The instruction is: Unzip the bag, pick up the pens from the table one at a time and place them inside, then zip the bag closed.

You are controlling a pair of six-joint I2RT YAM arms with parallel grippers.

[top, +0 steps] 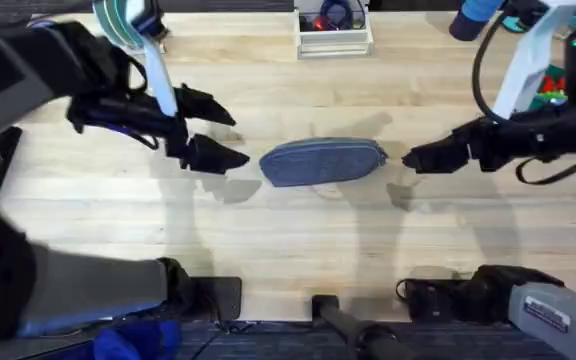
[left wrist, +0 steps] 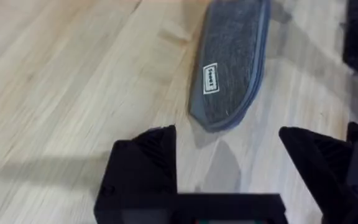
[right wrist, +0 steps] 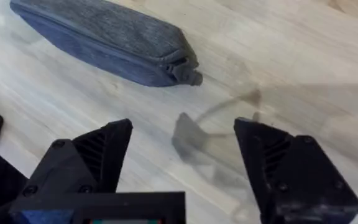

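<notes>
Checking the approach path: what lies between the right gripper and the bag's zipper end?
Nothing but bare table and shadow separates the right gripper from the bag, as the right wrist view shows.

An oblong blue-grey fabric pouch (top: pixel 324 162) with rounded ends is lying flat on the light wooden butcher-block tabletop (top: pixel 298 250), near the middle, its length running parallel to the front edge. Its zipper is appearing closed, the pull sitting at the right end. A small white label (left wrist: pixel 211 79) is showing on its side.
</notes>
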